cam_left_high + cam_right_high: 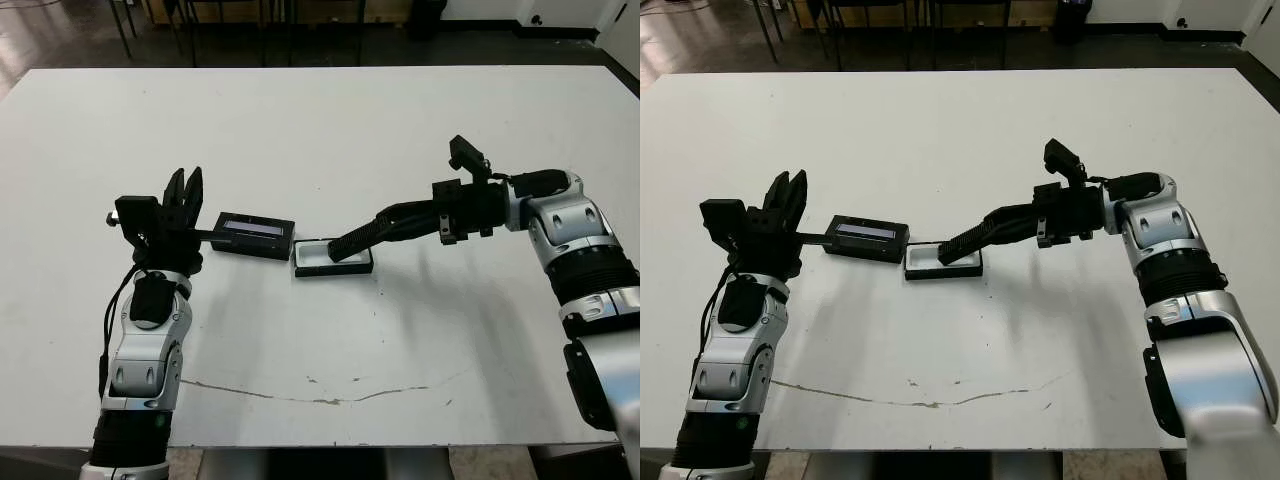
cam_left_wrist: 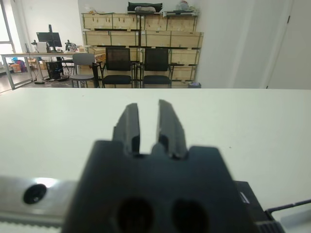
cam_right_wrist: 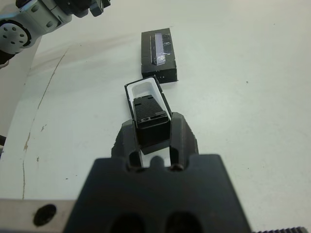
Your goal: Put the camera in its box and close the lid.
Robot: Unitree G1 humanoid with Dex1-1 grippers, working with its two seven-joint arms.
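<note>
The camera (image 3: 151,121) is shown clamped between the jaws of the right gripper (image 3: 152,137) and held slanted over its box (image 1: 333,258), with the leading end lowered into the white-lined tray. The box rests near the middle of the desk (image 1: 320,140), and the lid (image 1: 255,235) lies just beside it on the robot's left, strip upward; whether the two touch cannot be told. The left gripper (image 1: 184,190) is held raised just beside the far end of the lid, its jaws slightly parted and holding nothing.

The step in hand is judged to be the seating of the camera. It is best done if the bar is kept parallel to the long walls of the tray, the raised end is lowered until the bar lies flat on the lining, and the jaws are released only then, so that no end is left riding on the rim. The lid is not yet placed.

The right wrist view best shows the grip on the camera and its alignment with the tray opening. The head views best show the position of the left gripper relative to the lid. In the left wrist view the parted fingers (image 2: 129,127), the desk and the room beyond are seen.
</note>
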